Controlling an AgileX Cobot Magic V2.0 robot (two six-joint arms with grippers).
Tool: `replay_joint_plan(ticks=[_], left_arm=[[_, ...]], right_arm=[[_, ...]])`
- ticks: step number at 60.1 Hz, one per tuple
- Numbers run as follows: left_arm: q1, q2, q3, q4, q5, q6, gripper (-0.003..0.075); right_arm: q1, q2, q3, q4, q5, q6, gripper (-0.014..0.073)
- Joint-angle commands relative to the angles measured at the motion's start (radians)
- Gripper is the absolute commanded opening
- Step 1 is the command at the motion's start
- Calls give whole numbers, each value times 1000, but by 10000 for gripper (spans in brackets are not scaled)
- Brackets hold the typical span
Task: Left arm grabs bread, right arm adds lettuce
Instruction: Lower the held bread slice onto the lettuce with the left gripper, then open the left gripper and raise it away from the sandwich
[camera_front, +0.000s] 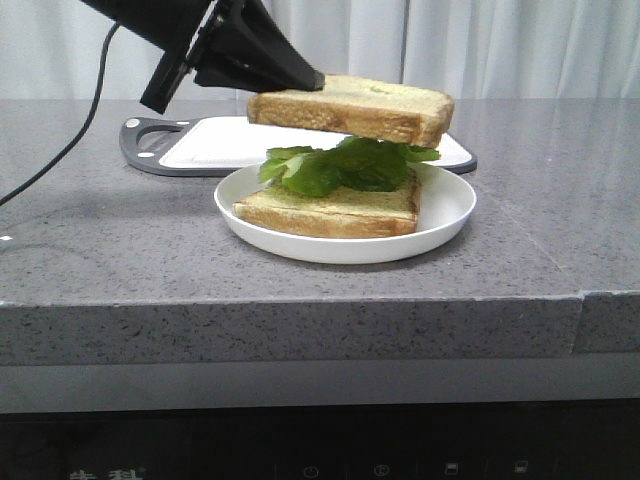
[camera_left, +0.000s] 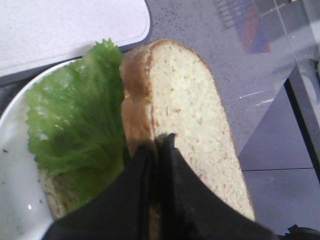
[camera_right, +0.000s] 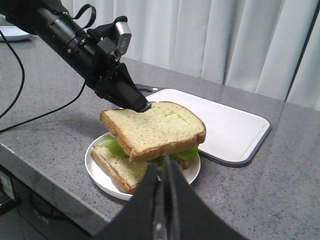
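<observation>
My left gripper (camera_front: 312, 79) is shut on the edge of the bread (camera_front: 352, 108), a toasted slice with a faint green blotch. It holds the slice tilted in the air, just above the lettuce (camera_front: 345, 166). The lettuce lies on a second slice (camera_front: 330, 211) in a white plate (camera_front: 448, 208). In the left wrist view the fingers (camera_left: 167, 150) clamp the bread (camera_left: 185, 115) beside the lettuce (camera_left: 75, 125). My right gripper (camera_right: 162, 167) is shut and empty, drawn back from the plate (camera_right: 102, 180). It is out of the front view.
A white cutting board (camera_front: 215, 143) with a dark grey rim lies just behind the plate; it also shows in the right wrist view (camera_right: 225, 125). The grey stone counter's front edge (camera_front: 300, 310) runs close to the plate. White curtains hang at the back.
</observation>
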Motion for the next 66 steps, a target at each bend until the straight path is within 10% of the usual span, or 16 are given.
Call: replay_joint_plan(ticks=[1,15,39,57,66], left_arm=[[4,-43,-32,-36,-14,5,-20],[4,-43,-32,20,-27,5,0],[-1,-43,-32,42,-17,5,424],[70,-103,-34,47,70,7,415],[107,-175,-34,47,74,34,233]], right_arm=[[-1,7,-25,6,-75,-6,-61],[-1,7,-25,6,-75,-6,-61],[-1,7,-25,6,-75,-6,-61],[-1,7,-25,6,-74,-6,-61],[-1,7,-25,6,-75,-6,-61]])
